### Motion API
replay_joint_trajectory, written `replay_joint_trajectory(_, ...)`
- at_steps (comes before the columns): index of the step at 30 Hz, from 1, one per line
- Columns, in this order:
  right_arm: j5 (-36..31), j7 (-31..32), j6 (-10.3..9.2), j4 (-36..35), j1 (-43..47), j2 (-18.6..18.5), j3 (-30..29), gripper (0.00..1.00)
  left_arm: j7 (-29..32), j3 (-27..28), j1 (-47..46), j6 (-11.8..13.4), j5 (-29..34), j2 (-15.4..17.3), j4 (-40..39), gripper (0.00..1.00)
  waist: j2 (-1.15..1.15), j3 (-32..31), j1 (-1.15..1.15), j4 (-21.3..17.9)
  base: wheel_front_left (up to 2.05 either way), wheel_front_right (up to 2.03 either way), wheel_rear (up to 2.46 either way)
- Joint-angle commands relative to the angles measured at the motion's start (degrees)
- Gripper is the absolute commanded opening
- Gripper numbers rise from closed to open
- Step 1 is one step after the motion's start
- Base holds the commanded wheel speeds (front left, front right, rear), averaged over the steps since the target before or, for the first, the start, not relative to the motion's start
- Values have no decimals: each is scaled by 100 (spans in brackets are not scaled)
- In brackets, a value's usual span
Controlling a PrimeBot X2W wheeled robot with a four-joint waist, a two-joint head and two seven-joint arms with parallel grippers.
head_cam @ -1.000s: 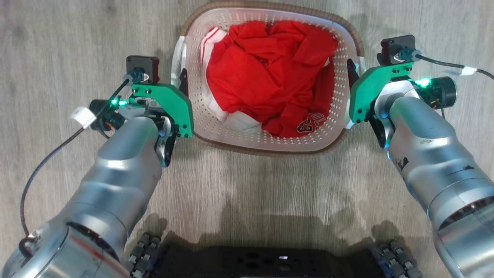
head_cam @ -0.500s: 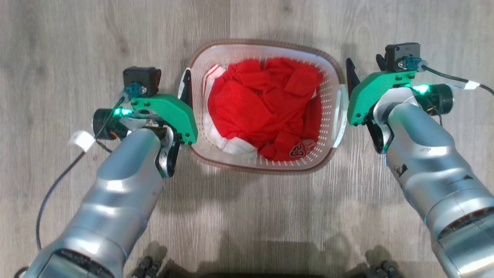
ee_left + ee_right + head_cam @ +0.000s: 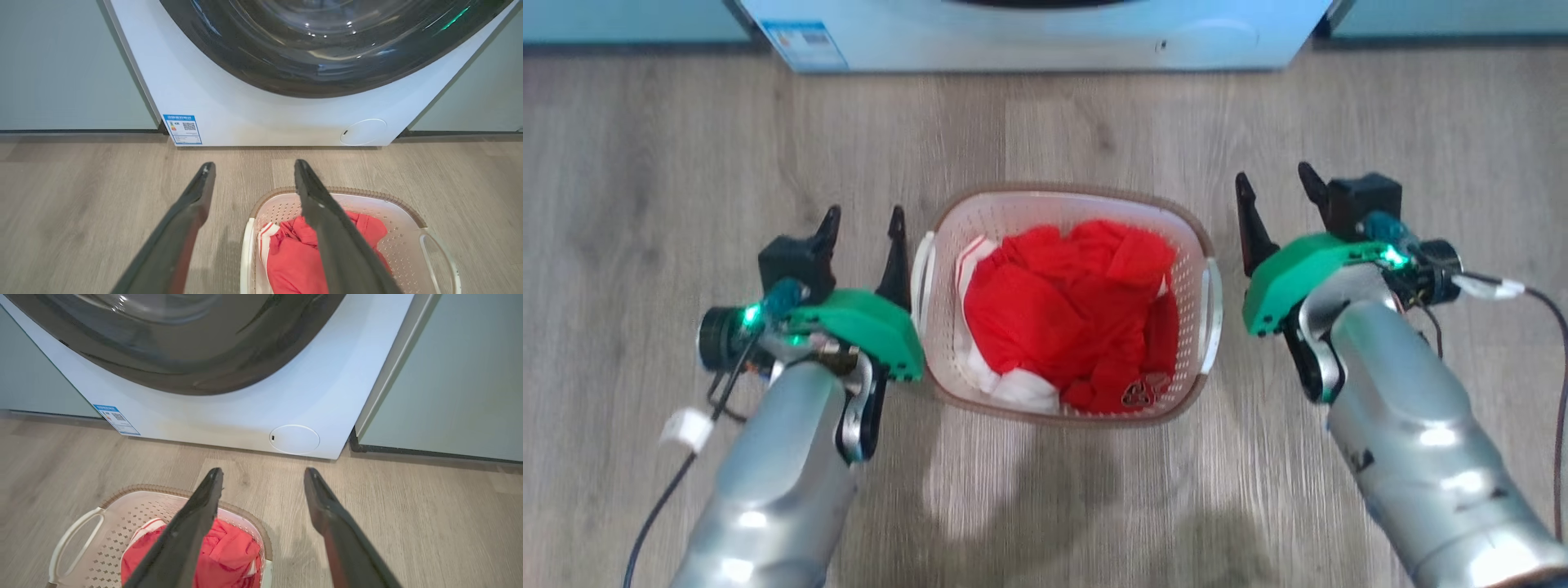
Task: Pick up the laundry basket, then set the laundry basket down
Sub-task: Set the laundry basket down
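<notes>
My left gripper [image 3: 864, 220] stands wide open with nothing between its fingers. The laundry basket [image 3: 1058, 192] sits on the wooden floor [image 3: 1054, 122] just to that gripper's inner side. The basket's white handle [image 3: 921, 278] lies close beside my inner finger, and I cannot tell whether they touch. Along my left gripper [image 3: 254, 165] the basket [image 3: 367, 192] lies under and past that inner finger.

My right gripper [image 3: 1274, 184] is also spread open and empty. The basket's other handle [image 3: 1214, 302] is near its inner finger, with a strip of floor between them. From my right gripper [image 3: 263, 471] the basket [image 3: 135, 488] sits low on its inner side. Red clothing [image 3: 1070, 310] fills the basket. Ahead of both sets of fingertips stands a white washing machine [image 3: 1029, 41].
</notes>
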Motion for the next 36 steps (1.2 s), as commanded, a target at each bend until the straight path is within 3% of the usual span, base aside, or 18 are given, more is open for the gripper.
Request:
replay_joint_trajectory(1, -78, -75, 34, -471, 285, 112, -34, 100, -38, 364, 256, -42, 252, 168, -442, 100, -1, -395, 0, -5, 0, 0, 0)
replay_joint_trajectory(15, -329, -75, 34, -2510, 2097, 113, -442, 100, -38, 1352, 2053, -320, 1128, 1, -2116, 100, -1, -1525, 0, -88, 0, 0, 0)
replay_joint_trajectory(36, -319, -75, 34, -3558, 3390, 113, -682, 100, -38, 1728, 3305, -442, 1354, -109, -3132, 100, -1, -2146, 0, -333, 0, 0, 0)
